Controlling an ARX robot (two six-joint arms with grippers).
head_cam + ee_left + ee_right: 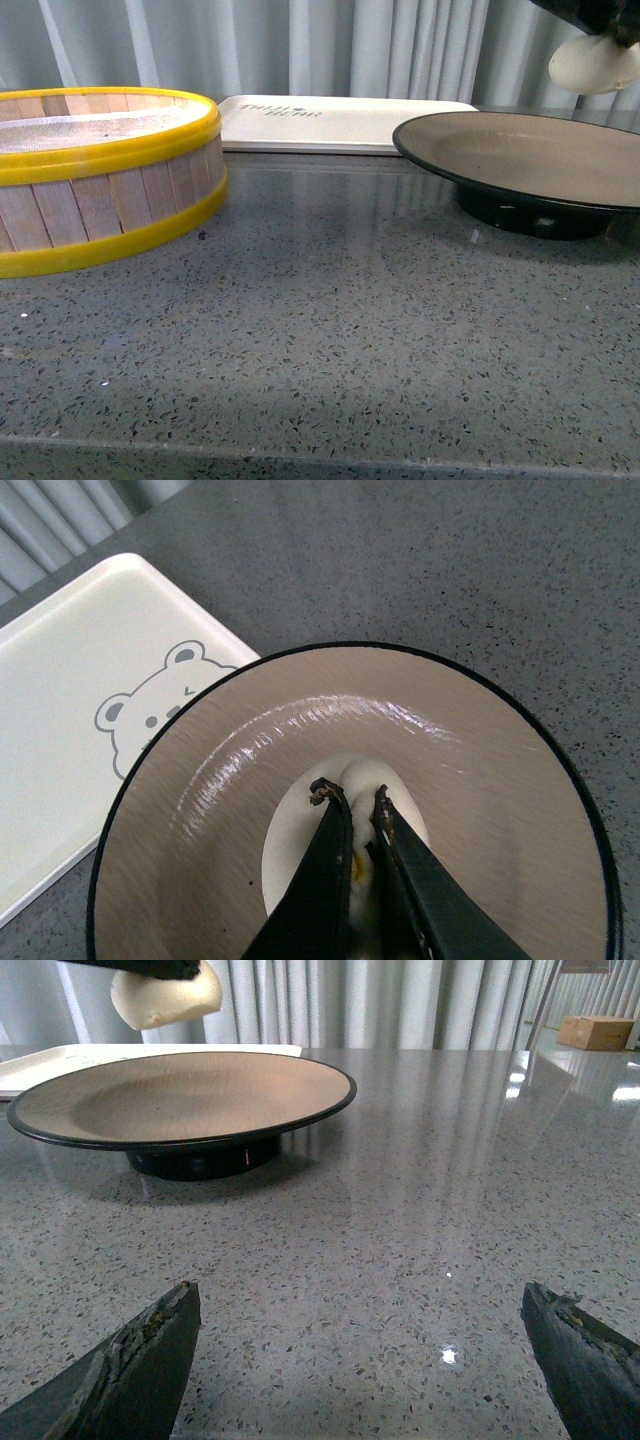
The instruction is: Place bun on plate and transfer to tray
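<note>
My left gripper [351,802] is shut on the off-white bun [300,830] and holds it in the air above the plate [480,780]. In the front view the bun [592,62] hangs at the top right over the plate [520,150], which has a tan inside, a black rim and a black foot. The cream-white tray [330,122] lies behind the plate; its bear drawing shows in the left wrist view [80,680]. My right gripper [360,1310] is open and empty, low over the counter, a little in front of the plate [180,1095]. The bun [165,998] shows above it.
A round wooden steamer basket with yellow rims [100,175] stands at the left on the grey speckled counter [330,330]. Grey curtains hang behind. A brown box [600,1030] sits far off on the counter.
</note>
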